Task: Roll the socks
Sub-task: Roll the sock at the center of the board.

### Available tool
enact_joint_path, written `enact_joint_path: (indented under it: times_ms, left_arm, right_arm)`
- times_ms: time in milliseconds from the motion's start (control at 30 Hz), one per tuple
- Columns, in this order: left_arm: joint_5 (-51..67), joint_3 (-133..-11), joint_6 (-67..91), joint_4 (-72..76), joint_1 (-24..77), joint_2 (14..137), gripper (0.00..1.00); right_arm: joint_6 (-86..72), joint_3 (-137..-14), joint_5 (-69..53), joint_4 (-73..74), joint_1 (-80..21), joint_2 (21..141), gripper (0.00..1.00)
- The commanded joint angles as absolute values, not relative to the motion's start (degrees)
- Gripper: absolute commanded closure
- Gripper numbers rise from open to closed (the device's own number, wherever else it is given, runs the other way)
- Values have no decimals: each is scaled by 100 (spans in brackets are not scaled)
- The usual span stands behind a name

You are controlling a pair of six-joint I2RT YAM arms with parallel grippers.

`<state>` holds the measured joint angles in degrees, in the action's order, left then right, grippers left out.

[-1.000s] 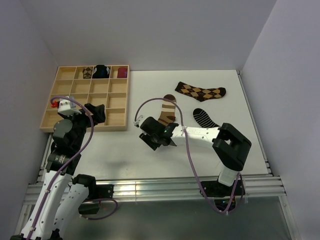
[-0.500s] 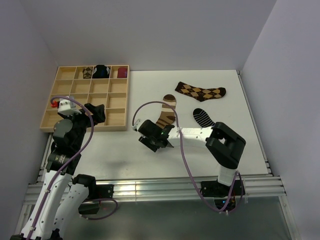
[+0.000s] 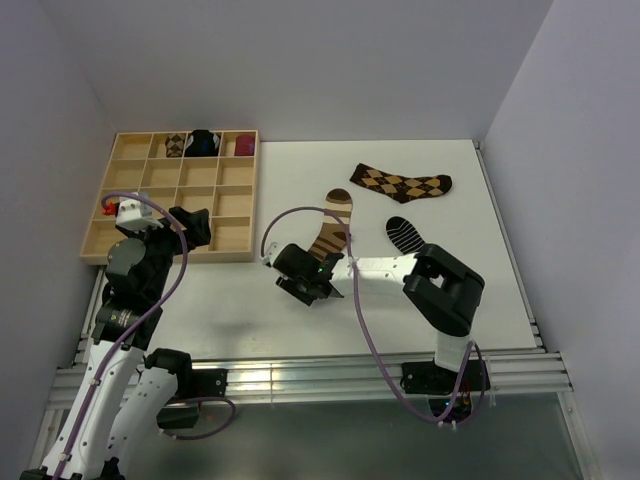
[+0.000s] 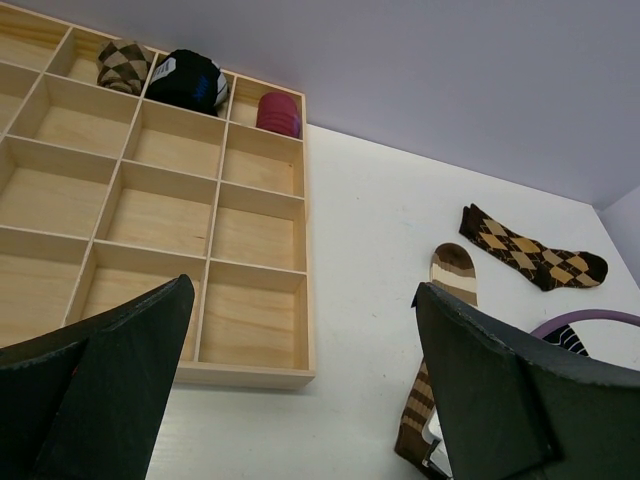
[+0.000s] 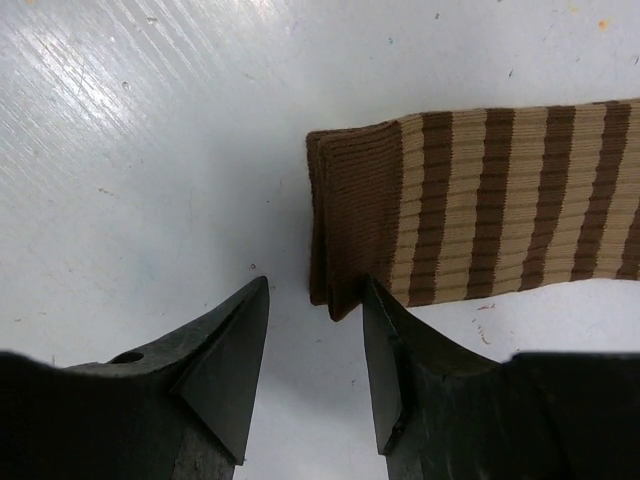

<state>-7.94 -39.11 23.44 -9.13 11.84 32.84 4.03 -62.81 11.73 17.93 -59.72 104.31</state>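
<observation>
The long brown-and-cream striped sock [image 3: 334, 222] lies flat at mid-table, its brown cuff [image 5: 350, 215] toward me. My right gripper [image 3: 304, 281] hovers low at that cuff, open to a moderate gap. The cuff's near corner sits just at the tip of one of its fingers [image 5: 385, 330], and nothing is clamped between the jaws [image 5: 315, 292]. The brown-and-tan argyle sock [image 3: 401, 183] lies flat at the back. The short black sock with thin white stripes [image 3: 408, 235] lies right of the striped one. My left gripper [image 4: 305, 290] is wide open and empty over the table's left side, beside the tray.
A wooden compartment tray [image 3: 215, 187] stands at the back left. Its far row holds an argyle bundle [image 4: 123, 62], a black-and-blue bundle [image 4: 185, 80] and a maroon bundle [image 4: 278, 112]. The right arm's purple cable [image 3: 300, 212] arcs over the striped sock.
My right gripper has lowered a little at the striped sock's cuff end, and its jaws have narrowed slightly. The left arm has not moved.
</observation>
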Motion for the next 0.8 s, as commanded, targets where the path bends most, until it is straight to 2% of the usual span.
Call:
enact_joint_path:
  times_ms: [0, 167, 300, 467, 567, 667, 767]
  left_arm:
    - [-853, -3893, 2329, -624, 1204, 3278, 0]
    - [-861, -3893, 2329, -633, 1204, 3287, 1]
    - [-870, -3885, 2329, -642, 1204, 3278, 1]
    - [-879, -3894, 2329, -650, 1204, 3305, 1]
    - [-896, -3894, 2329, -659, 1204, 3305, 1]
    - [-914, -3902, 2347, -677, 1204, 3314, 1]
    - [-888, -3911, 2391, -703, 1204, 3340, 1]
  right_arm:
    - [475, -6407, 1310, 1696, -6064, 10590, 50]
    - [396, -6390, 1406, 1766, -6082, 10679, 52]
    - [299, -6425, 1687, 1854, -6082, 10880, 60]
    - [237, -6530, 1872, 1969, -6082, 11056, 60]
    - [202, -6565, 1898, 1969, -6073, 11135, 64]
    - [193, -6565, 1899, 1925, -6082, 11162, 71]
    - [202, -6592, 1864, 1899, -6082, 11162, 85]
